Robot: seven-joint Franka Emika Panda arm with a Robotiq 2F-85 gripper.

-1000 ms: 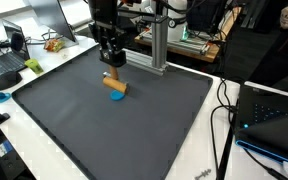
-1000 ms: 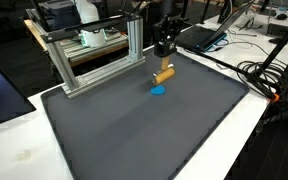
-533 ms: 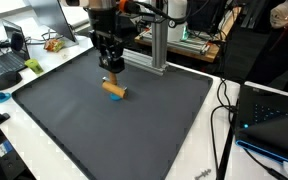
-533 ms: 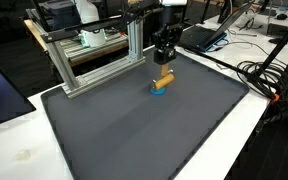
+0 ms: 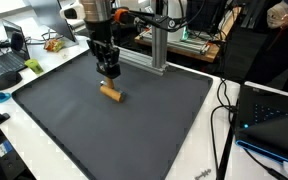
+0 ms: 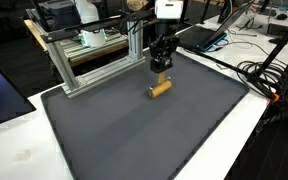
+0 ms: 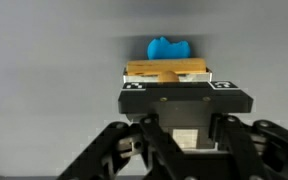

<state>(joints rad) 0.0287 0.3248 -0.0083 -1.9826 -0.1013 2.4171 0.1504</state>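
- Hovering low over the dark mat, the gripper is seen with jaws drawn narrow and something held.
- A wooden cylinder is held in the gripper's jaws, above the mat.
- A blue piece shows at the cylinder's 12 o'clock in the wrist view, seemingly hidden behind it elsewhere.

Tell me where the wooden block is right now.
In both exterior views the wooden block is held in the gripper above the dark mat, near the metal frame. In the wrist view it sits before a blue piece.
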